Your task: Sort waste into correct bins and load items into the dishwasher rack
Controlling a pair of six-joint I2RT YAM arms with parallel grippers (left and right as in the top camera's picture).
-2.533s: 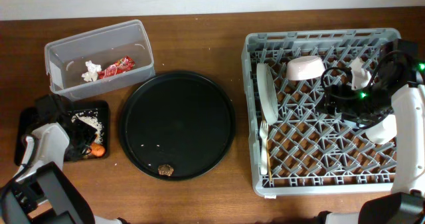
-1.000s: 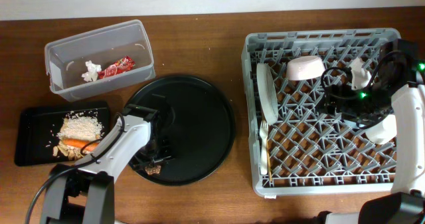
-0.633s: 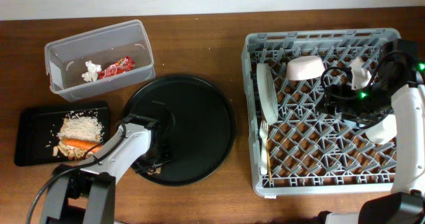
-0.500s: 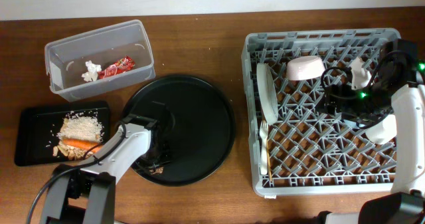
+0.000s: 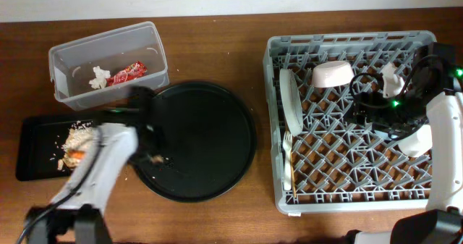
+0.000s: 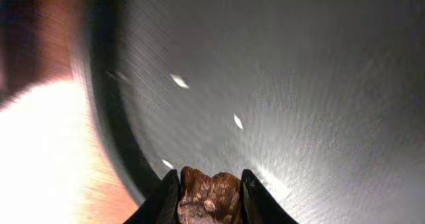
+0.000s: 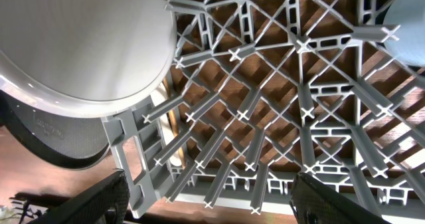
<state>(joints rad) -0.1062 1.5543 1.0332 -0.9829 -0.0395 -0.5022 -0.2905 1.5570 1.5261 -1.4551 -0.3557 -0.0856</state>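
Observation:
My left gripper (image 6: 211, 183) is shut on a brown lumpy food scrap (image 6: 211, 199), held just above the left rim of the round black tray (image 5: 210, 139). In the overhead view the left arm is motion-blurred and its gripper (image 5: 154, 156) is near that rim. The shallow black tray (image 5: 32, 139) holds rice scraps (image 5: 79, 135) and the carrot (image 5: 74, 156). The clear tub (image 5: 72, 56) holds the red wrapper (image 5: 128, 72) and the tissue (image 5: 98, 77). The rack (image 5: 354, 197) holds the plate (image 5: 291, 103), bowl (image 5: 333, 74), fork (image 5: 287, 157), white cup (image 5: 391, 77) and blue cup (image 5: 417, 139). My right gripper (image 7: 212, 207) is open and empty over the rack.
In the right wrist view the plate (image 7: 80, 44) fills the upper left and the rack's lattice (image 7: 279, 104) spreads below the jaws. A few pale crumbs (image 6: 179, 82) lie on the round tray. Bare wood table (image 5: 217, 38) separates tub, trays and rack.
My left gripper has lifted the brown scrap from the round tray's front and swung left toward the tray's left rim. The right arm has not moved.

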